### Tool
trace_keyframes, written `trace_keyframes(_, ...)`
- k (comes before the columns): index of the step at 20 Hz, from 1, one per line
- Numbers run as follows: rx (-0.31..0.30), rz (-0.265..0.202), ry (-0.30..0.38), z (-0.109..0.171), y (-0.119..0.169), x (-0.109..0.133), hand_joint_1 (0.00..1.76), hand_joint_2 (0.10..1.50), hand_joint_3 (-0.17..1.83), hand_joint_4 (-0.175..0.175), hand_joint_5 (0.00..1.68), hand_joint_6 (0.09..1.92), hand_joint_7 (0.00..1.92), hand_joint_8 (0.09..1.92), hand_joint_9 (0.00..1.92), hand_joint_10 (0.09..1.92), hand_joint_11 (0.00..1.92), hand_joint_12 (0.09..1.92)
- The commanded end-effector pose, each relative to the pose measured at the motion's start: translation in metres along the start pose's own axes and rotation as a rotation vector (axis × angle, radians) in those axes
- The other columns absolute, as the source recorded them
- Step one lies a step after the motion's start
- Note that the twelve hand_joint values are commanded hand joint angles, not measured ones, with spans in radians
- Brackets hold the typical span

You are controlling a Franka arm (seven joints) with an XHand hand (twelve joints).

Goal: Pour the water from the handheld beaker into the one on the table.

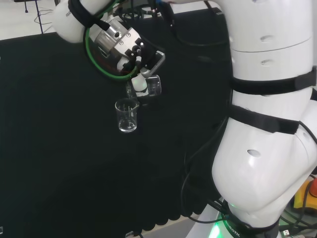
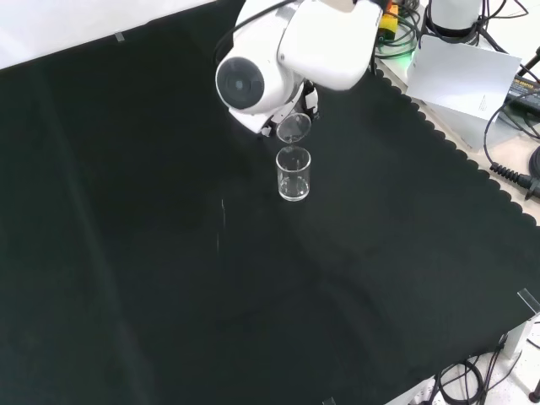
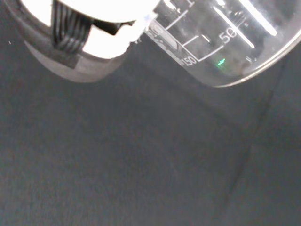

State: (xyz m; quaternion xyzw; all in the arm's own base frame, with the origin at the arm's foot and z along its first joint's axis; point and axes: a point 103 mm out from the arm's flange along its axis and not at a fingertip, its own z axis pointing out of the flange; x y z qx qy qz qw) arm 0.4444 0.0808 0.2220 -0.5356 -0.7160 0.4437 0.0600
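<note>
Tilted clear glass beaker [image 1: 152,87] held in the black and white hand [image 1: 136,59] above an upright clear glass beaker [image 1: 127,116] on the black cloth [image 1: 59,148].

In the head view the hand's fingers are curled round the held beaker, which leans with its mouth toward the standing beaker just beside and below it. In the front view the held beaker [image 2: 294,128] hangs right above the standing beaker [image 2: 294,174], which sits on the cloth [image 2: 169,278] toward its far edge, under the white arm link [image 2: 287,51]. In the wrist view the printed scale on the held beaker's wall [image 3: 225,42] is close by a white finger [image 3: 103,28]. Whether either beaker contains water cannot be told.
</note>
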Motion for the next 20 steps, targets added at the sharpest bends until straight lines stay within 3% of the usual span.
trace_keyframes(1,-0.166,-0.064,0.100,0.001,-0.001,0.000,1.32,1.01,-0.17,-0.175,1.53,0.09,1.57,0.09,1.74,0.09,1.51,0.62)
trace_keyframes(5,-0.238,-0.111,0.180,0.011,-0.001,-0.020,1.32,1.01,-0.17,-0.175,1.53,0.09,1.57,0.09,1.74,0.09,1.51,0.62)
trace_keyframes(12,-0.310,-0.215,0.388,0.014,0.009,-0.042,1.32,1.01,-0.17,-0.175,1.53,0.09,1.57,0.09,1.74,0.09,1.50,0.61)
trace_keyframes(16,-0.341,-0.239,0.485,0.014,0.018,-0.054,1.32,1.01,-0.17,-0.175,1.53,0.09,1.57,0.09,1.73,0.09,1.50,0.61)
trace_keyframes(20,-0.370,-0.265,0.540,0.018,0.028,-0.070,1.32,1.01,-0.17,-0.175,1.53,0.09,1.57,0.09,1.73,0.09,1.50,0.61)
